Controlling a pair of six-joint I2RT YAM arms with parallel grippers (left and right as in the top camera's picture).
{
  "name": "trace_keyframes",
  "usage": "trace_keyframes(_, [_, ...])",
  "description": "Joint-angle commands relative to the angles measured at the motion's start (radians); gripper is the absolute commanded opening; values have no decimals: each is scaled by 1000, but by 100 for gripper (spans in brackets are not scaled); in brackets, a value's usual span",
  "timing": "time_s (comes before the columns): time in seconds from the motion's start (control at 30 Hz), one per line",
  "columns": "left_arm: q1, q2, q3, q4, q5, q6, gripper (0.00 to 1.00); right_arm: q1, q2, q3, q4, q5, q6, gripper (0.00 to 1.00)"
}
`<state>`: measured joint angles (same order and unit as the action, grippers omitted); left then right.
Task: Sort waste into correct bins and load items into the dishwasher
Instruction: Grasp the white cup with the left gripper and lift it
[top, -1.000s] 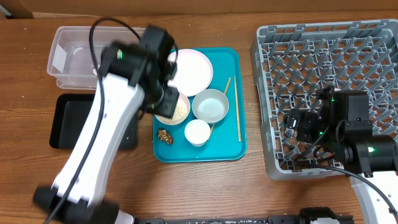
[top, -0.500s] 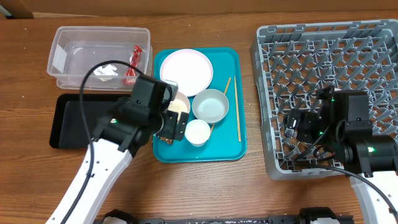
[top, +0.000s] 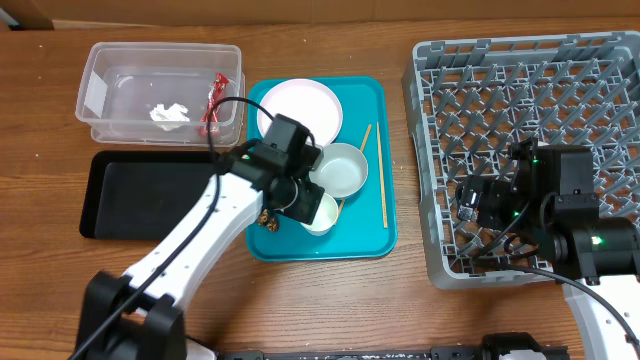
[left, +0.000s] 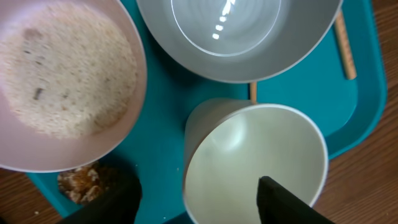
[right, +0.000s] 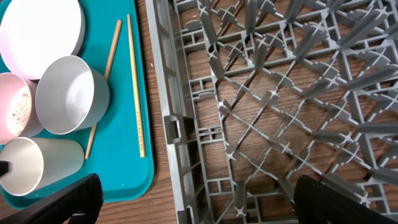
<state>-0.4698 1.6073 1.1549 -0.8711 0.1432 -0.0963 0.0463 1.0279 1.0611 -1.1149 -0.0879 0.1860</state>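
My left gripper (left: 196, 205) is open low over the small white cup (left: 255, 155) on the teal tray. One finger is inside the cup and the other outside its left wall, by the brown food lump (left: 78, 180). A pink bowl of rice (left: 62, 81) and a grey bowl (left: 236, 31) lie just beyond. The round white plate (top: 300, 110) and two chopsticks (top: 383, 185) are on the tray too. The red wrapper (top: 213, 100) and the white paper scrap (top: 170, 112) lie in the clear tub (top: 100, 60). My right gripper (right: 205, 205) is open and empty over the front left corner of the grey dish rack (right: 280, 93).
The black tray (top: 130, 195) lies in front of the clear tub, left of the teal tray (top: 370, 235). The rack (top: 530, 120) fills the right side. Bare wooden table shows between the teal tray and the rack.
My left arm has moved a little to the right over the teal tray and come down over the cup. The wrapper and paper now show in the tub. The right arm has not moved.
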Motion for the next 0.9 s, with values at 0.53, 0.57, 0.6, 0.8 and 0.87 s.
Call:
trace_keyframes(0.53, [11, 73, 75, -111, 98, 10, 4, -3, -4, 27, 2, 64, -3, 100])
trace_keyframes(0.57, [17, 65, 101, -130, 124, 27, 4, -3, -4, 27, 1, 105, -3, 100])
trace_keyframes(0.6, [23, 58, 128, -148, 161, 52, 4, -3, -4, 27, 2, 154, -2, 100])
trace_keyframes(0.8, [89, 46, 263, -132, 449, 100, 4, -3, 9, 27, 75, 334, 129, 100])
trace_keyframes(0.87, [122, 46, 267, -42, 590, 53, 4, -3, 25, 27, 118, 309, 174, 100])
